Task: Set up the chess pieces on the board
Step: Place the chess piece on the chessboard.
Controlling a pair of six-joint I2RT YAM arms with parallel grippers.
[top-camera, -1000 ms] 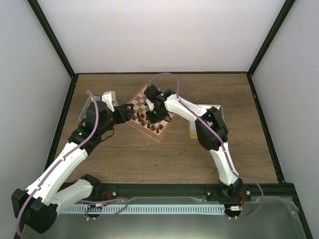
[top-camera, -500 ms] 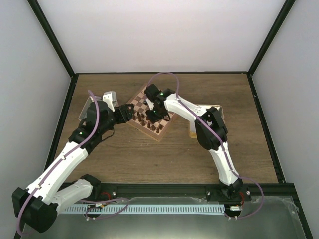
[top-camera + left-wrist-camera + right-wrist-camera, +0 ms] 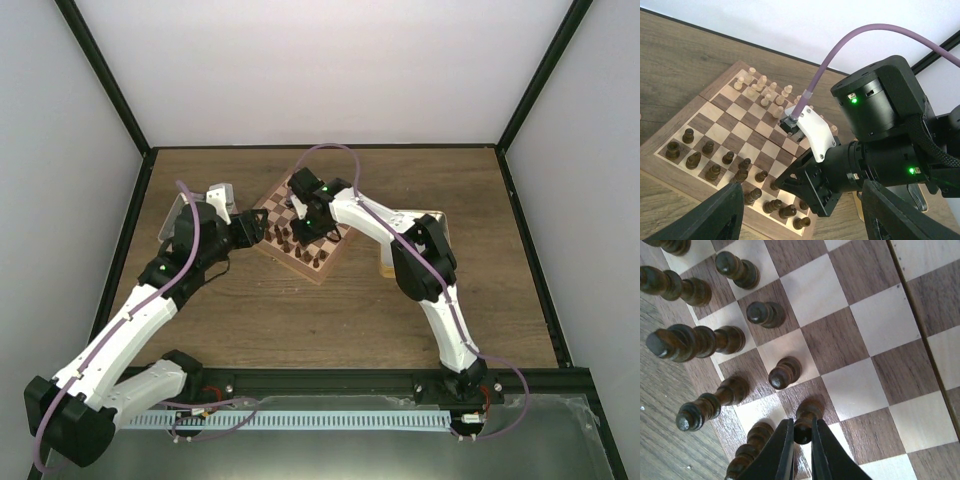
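Counts first. Two arms, one board point(image 3: 322, 262), sitting as a diamond, corners pointing at the tabletop point(image 3: 330, 320) edges instead of lining up with them.

From the left wrist I get 15 dark chess pieces point(image 3: 713, 172) I can pick out for sure. They're in two rows along the board's near side, and one more is probably tucked under the right arm. Pale pieces point(image 3: 761, 82) are bunched at the far corner. I count about ten; the arm hides the rest, so no exact number. The right wrist view shows nine dark ones up close.

The right claw point(image 3: 801, 440) is pinched narrow on the head of a dark pawn point(image 3: 807, 415). The pawn is upright with its base on the board, in the inner dark row, a bare square further in beside it. I can't tell the colour of the square it's on.

The left claw point(image 3: 802, 220) is spread wide with nothing in it. It hangs just off the board's left corner, pointing at the dark rows.

Room to move: the middle ranks between the two camps are bare squares. There's open wood in front of the board between the two arms, and more behind it up to the back wall. The dark back row runs right along the raised border, so not much margin there. There's a shallow tin on each side: the left tin point(image 3: 172, 218) is mostly under the left arm and the right tin point(image 3: 438, 215) is partly behind the right arm.
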